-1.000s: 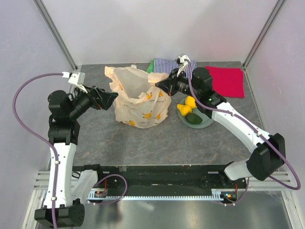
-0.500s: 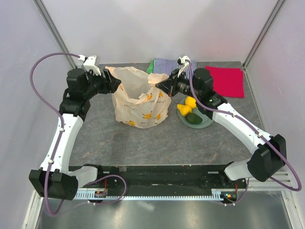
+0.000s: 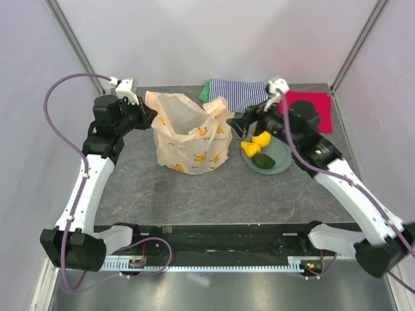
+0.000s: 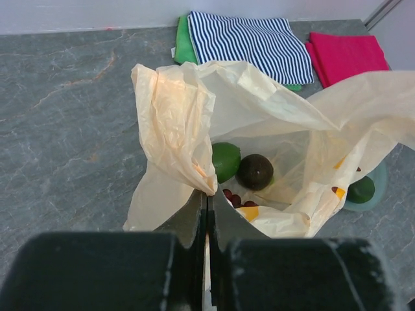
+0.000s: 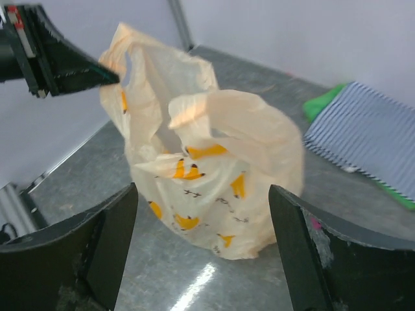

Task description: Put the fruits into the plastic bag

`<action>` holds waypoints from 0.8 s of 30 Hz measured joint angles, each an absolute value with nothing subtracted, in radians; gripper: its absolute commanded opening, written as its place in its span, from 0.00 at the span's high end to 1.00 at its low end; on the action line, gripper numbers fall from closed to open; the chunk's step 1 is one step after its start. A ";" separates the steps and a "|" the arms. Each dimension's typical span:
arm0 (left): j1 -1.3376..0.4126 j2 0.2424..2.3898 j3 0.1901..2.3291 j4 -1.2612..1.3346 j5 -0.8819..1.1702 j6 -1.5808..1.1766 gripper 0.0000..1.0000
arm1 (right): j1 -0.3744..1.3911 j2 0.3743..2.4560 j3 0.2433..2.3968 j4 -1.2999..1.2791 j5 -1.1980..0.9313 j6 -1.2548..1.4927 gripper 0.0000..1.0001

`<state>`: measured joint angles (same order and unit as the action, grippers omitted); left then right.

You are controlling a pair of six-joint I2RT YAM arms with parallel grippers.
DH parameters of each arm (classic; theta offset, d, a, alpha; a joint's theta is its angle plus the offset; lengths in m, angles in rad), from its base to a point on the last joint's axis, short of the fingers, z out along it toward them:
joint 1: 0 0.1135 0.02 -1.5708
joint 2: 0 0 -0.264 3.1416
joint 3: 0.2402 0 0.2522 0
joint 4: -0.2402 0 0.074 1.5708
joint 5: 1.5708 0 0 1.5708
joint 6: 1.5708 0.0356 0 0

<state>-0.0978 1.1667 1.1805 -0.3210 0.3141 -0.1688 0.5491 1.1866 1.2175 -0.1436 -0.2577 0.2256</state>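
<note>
Left pincer (image 4: 207, 201): fingers pressed together on a fold of the plastic bag (image 3: 191, 136) at its rim, at the bag's upper-left side in the top view, holding the mouth up and open.
Right pincer (image 3: 238, 124): fingers wide apart, gripping nothing, hanging between the bag's right edge and the plate (image 3: 283, 163).
Bag: stands on the surface (image 3: 194, 194) at centre frame, mouth facing up.
Already inside: a lime (image 4: 224, 161), a dark round fruit (image 4: 255, 172) touching it, and part of a grape bunch (image 4: 237, 198) below them.
Not yet inside: one yellow fruit (image 3: 262, 138), a second yellow fruit (image 3: 249, 148) and a dark green fruit (image 3: 263, 160), packed together on the plate's left half.
Deciding relation: the plate fruits lie just below and right of the right pincer, and the bag mouth lies to its left.
Nearer arm: the right one. The left is across the bag and occupied.
Likely next: a short drop onto the nearest yellow fruit, then a carry leftward over the rim.
</note>
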 measured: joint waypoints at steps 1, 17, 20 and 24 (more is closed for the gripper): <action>-0.098 1.156 1.175 -0.322 0.314 -0.168 0.98 | 0.545 1.137 1.218 -0.168 -0.222 0.211 0.09; -0.097 1.090 1.161 -0.344 0.271 -0.141 0.98 | 0.471 1.228 0.986 -0.503 0.133 0.057 0.12; -0.096 1.090 1.160 -0.344 0.270 -0.139 0.98 | 0.475 1.268 0.987 -0.509 0.137 0.038 0.12; -0.096 1.091 1.158 -0.345 0.270 -0.138 0.98 | 0.499 1.336 0.990 -0.507 0.149 0.014 0.12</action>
<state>-0.0959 1.0908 1.1580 -0.3447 0.2695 -0.1379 0.4992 1.3361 0.9901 -0.5068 0.1490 0.0139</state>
